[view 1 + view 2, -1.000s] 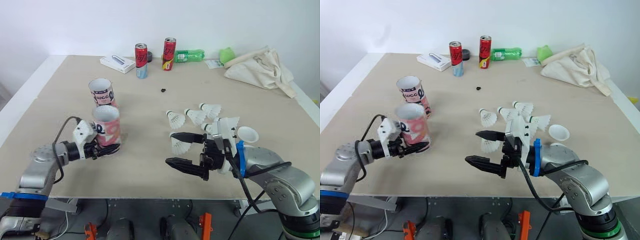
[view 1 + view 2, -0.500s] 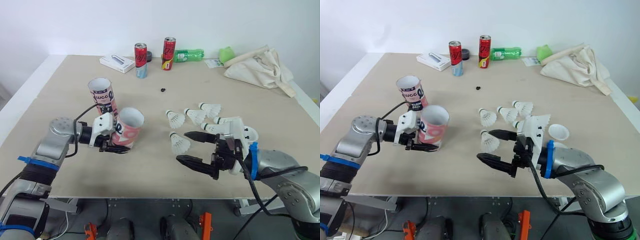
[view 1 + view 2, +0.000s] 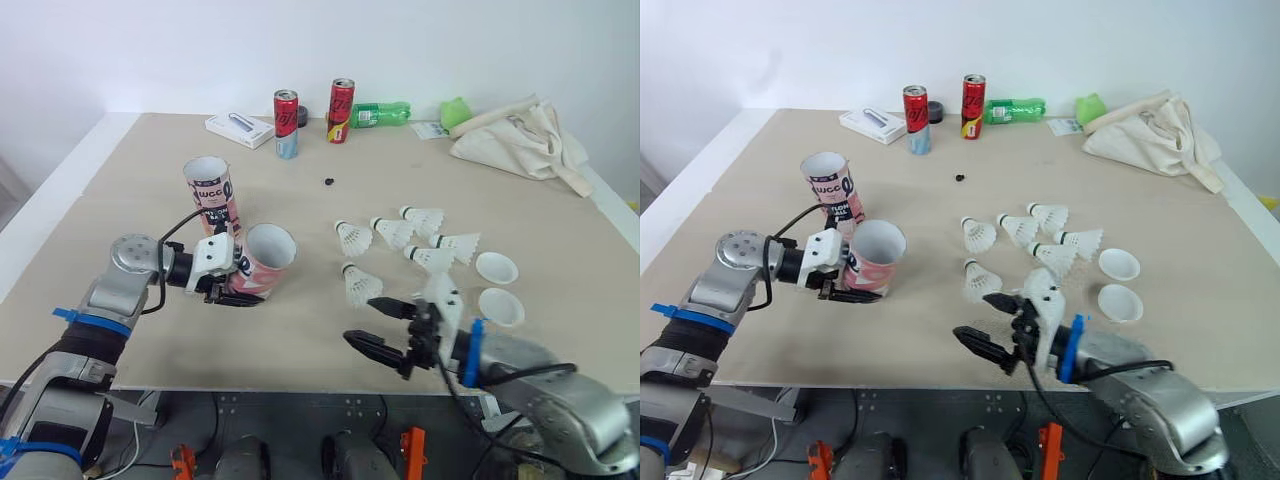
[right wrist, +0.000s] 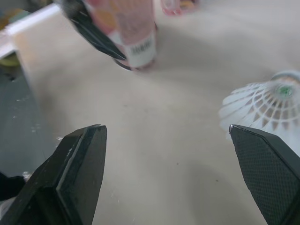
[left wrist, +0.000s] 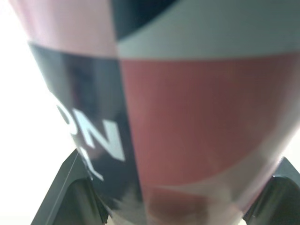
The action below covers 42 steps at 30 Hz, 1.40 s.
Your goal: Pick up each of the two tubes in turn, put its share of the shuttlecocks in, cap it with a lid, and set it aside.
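Near edge: right gripper [image 3: 358, 320] is hanging open and empty, just short of the nearest shuttlecock [image 3: 357, 285]. Left gripper [image 3: 235, 292] is clamping the first tube [image 3: 264, 260], tilting its mouth toward the pile. Looks like nothing is loaded yet: six shuttlecocks lying loose, both lids [image 3: 496, 267] unused, second tube [image 3: 209, 188] standing behind.
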Motion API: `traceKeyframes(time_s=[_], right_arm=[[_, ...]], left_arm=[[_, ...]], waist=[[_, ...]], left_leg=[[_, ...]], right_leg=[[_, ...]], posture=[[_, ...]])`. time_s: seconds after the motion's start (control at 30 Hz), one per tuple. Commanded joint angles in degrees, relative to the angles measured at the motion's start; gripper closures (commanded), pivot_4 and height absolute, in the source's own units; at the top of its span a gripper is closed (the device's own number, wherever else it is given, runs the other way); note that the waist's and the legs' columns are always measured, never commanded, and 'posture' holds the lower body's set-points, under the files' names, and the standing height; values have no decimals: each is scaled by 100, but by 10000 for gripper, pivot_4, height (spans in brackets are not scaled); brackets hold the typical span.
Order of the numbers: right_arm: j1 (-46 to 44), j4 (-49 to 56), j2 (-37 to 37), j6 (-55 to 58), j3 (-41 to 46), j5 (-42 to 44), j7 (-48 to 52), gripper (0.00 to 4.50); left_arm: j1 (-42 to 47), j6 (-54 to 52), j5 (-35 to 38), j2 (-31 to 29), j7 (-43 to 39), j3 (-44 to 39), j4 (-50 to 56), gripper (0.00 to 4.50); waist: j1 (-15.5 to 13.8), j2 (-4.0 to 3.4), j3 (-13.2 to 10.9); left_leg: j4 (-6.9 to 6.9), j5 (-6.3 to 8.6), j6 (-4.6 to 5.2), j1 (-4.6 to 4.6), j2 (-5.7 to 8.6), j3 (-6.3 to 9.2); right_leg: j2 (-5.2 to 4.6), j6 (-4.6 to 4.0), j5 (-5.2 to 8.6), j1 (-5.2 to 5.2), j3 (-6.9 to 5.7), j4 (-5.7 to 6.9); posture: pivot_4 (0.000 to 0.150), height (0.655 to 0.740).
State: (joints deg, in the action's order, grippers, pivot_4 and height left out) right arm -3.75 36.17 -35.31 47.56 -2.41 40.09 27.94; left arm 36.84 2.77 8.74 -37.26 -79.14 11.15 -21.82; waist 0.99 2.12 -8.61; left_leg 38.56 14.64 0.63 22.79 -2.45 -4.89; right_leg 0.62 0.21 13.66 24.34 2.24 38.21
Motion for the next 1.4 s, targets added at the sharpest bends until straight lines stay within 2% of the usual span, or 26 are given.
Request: traceKeyframes(time_s=[0.03, 0.37, 0.57, 0.67, 0.83, 0.9, 0.93, 1.13, 1.4], right_arm=[[-234, -98, 205, 306, -175, -334, -545, 0], [-1213, -685, 972, 757, -315, -960, -1374, 0], [-1356, -882, 1185, 934, -266, -1167, -1534, 0], [-1341, -969, 1222, 848, -178, -1267, -1524, 8201], [-1342, -894, 1100, 627, -43, -1223, -1173, 34310], [-1338, -845, 1016, 561, -3, -1196, -1001, 43226], [-1331, -823, 969, 546, 15, -1181, -919, 44615], [-1301, -266, 296, 194, 120, -1014, 5, 44615], [-2817, 179, -745, -86, 1045, 252, 1527, 44615]], left_arm=[[-50, 50, -98, 109, -69, 170, 38, 17034], [-212, -57, -52, 270, 20, 123, 249, 17034], [-304, -108, -90, 254, 79, 86, 372, 17034], [-300, -99, -148, 233, 106, 109, 384, 17199], [-96, -448, -155, 223, 39, 166, 407, 17199], [19, -572, -153, 214, -46, 199, 371, 17199], [78, -638, -156, 221, -66, 210, 346, 17199], [305, -1141, -76, 223, -261, 275, 382, 17199], [429, -1094, -193, 221, -425, 406, 255, 17199]], waist=[[-2, 0, 0], [-12, -2, 2], [-13, -2, 2], [-10, -2, 2], [-10, -2, 2], [-10, -2, 2], [-10, -3, 2], [-6, -3, 1], [2, -12, -4]], left_leg=[[1, 0, 0, 3, 3, -3], [0, 1, 39, 17, 67, 2], [6, 14, 64, 38, 98, 2], [8, 19, 72, 41, 105, 2], [8, 18, 73, 40, 105, 8], [10, 17, 75, 41, 105, 10], [10, 17, 75, 41, 105, 11], [12, 17, 78, 51, 111, 18], [20, 22, 85, 52, 112, 35]], right_leg=[[-1, 2, -1, 0, 4, -1], [-62, 24, -2, 1, 2, -1], [-104, 37, 2, 3, -3, -6], [-113, 43, 6, 3, -2, -7], [-107, 44, 5, 2, -8, -6], [-106, 44, 5, 1, -11, -6], [-104, 45, 4, 1, -11, -6], [-106, 49, 6, 4, -15, -7], [-106, 48, 6, -2, -29, -8]], posture=[[1500, 7400], [1500, 7400], [1500, 7400], [1500, 7400], [1500, 7400], [1500, 7400], [1500, 7400], [1500, 7400], [1500, 7400]])
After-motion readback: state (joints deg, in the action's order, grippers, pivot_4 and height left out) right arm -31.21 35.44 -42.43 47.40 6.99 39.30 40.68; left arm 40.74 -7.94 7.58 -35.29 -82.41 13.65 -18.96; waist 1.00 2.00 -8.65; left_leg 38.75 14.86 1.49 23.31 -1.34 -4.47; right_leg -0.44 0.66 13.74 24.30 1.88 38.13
